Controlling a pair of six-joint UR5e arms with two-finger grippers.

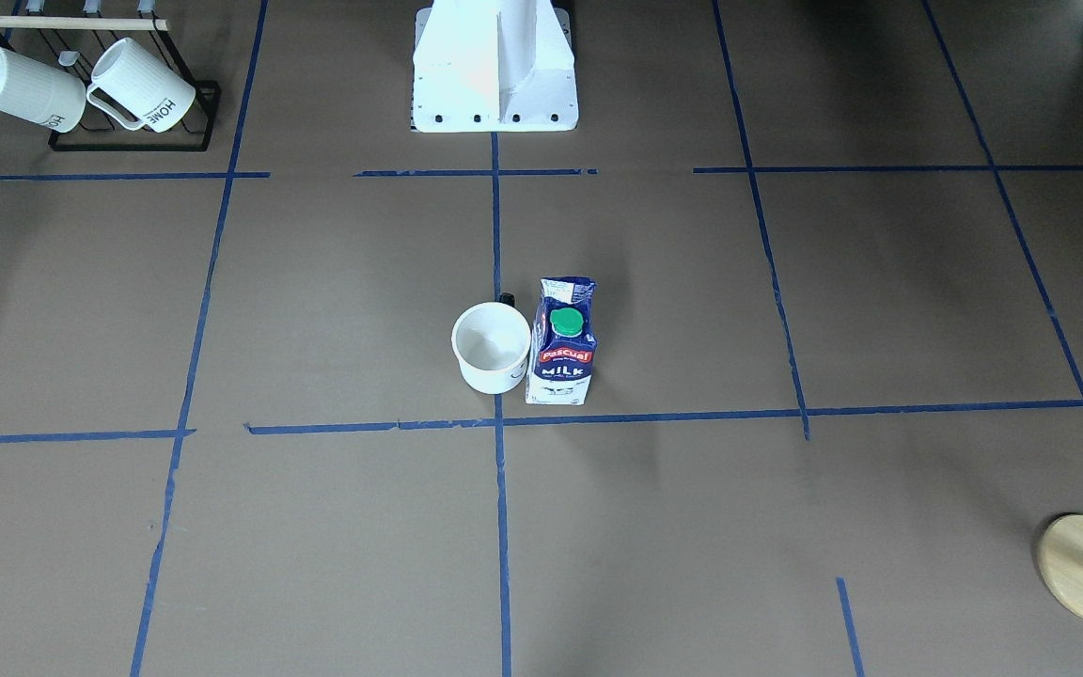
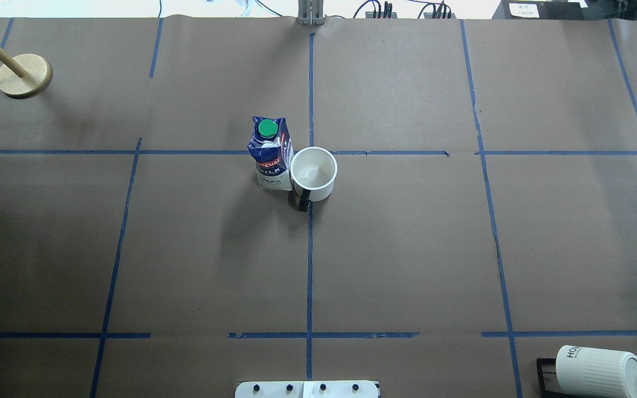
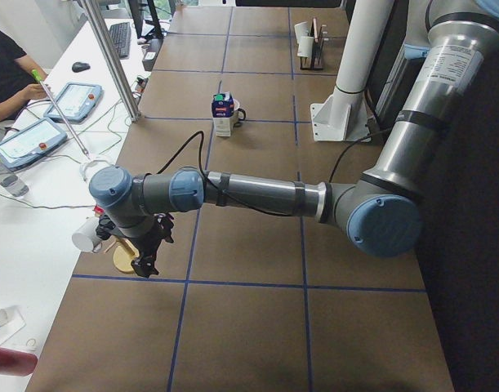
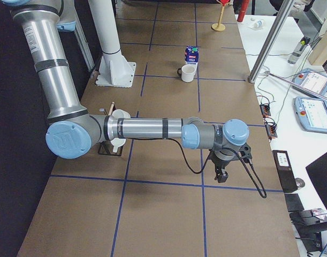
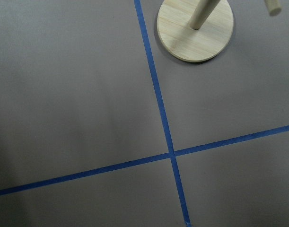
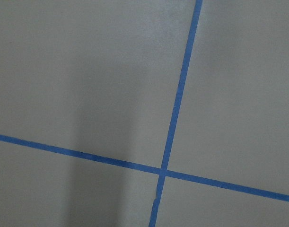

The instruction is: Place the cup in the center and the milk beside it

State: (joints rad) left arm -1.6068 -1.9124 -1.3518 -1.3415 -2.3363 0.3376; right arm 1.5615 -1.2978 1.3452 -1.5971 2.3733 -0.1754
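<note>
The white cup (image 1: 492, 348) stands upright on the middle lengthwise tape line, just on the robot's side of the center crossing (image 1: 498, 423). Its black handle points toward the robot in the overhead view (image 2: 314, 174). The dark blue milk carton (image 1: 562, 343) with its green cap stands upright right beside the cup, on the robot's left of it (image 2: 270, 155). Both arms are far from them. My left gripper (image 3: 144, 261) hangs over the table's left end and my right gripper (image 4: 222, 174) over the right end. Both are open.
A black rack with white "HOME" mugs (image 1: 81, 89) stands at the robot's near right corner (image 2: 595, 370). A wooden stand with a round base (image 2: 24, 76) stands at the far left, below the left wrist camera (image 5: 195, 29). The white robot base (image 1: 494, 66) is at the table's robot-side edge.
</note>
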